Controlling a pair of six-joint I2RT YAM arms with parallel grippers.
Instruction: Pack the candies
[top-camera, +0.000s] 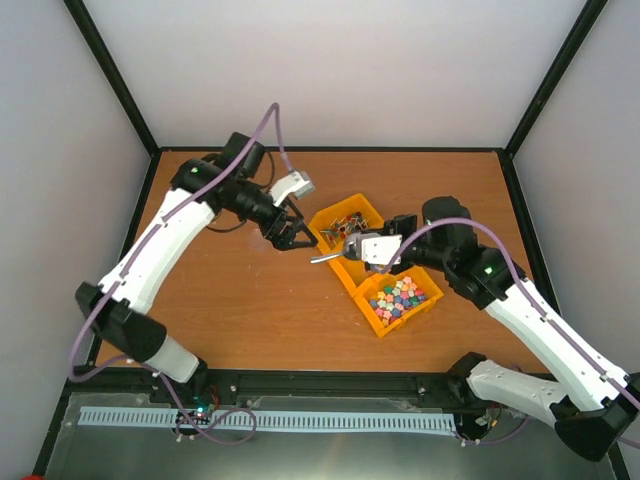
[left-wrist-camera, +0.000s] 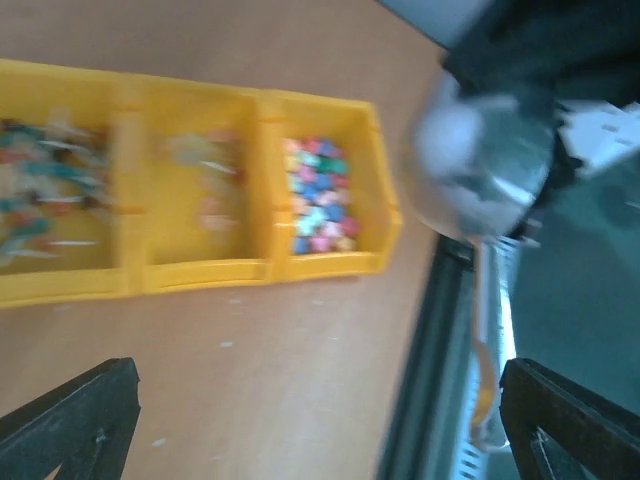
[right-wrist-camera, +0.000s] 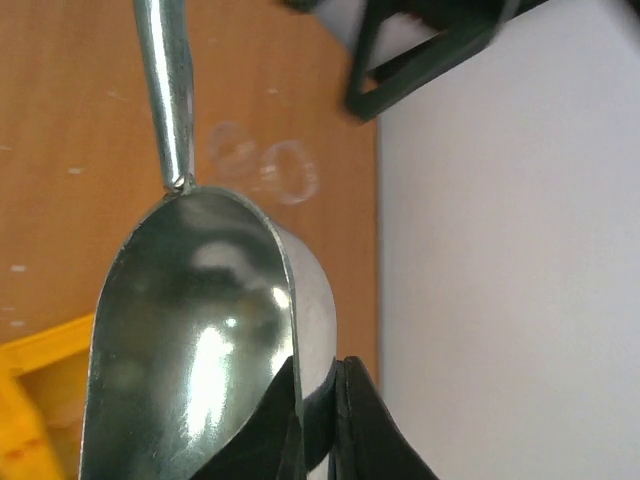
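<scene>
Scoop (right-wrist-camera: 200, 330), shiny metal, fills the right wrist view: bowl up close, thin handle running away over the brown counter (top-camera: 250, 300). Right tool (right-wrist-camera: 318, 400) is clenched on the bowl's rim at the end opposite the handle, with one black finger on each side of the thin wall. Corner of a yellow bin shows below the scoop in that view.

Top view: the scoop hangs over a row of three yellow bins (left-wrist-camera: 200, 270) that runs diagonally across the middle of the counter. Its handle sticks out past the row toward the left arm.

Candies (top-camera: 398, 297): a heap of tiny pastel pieces, pink, yellow, green, blue and white, lying in the end bin nearest the right arm's base. Left wrist view shows them in the rightmost bin. Middle bin holds only a few pale bits, too blurred to identify. Far end bin holds small lollipops with red and green on them.

Left tool (top-camera: 291, 236) is released, its fingers spread wide with nothing between them. It hovers just beside the far end of the row, apart from the scoop handle.
</scene>
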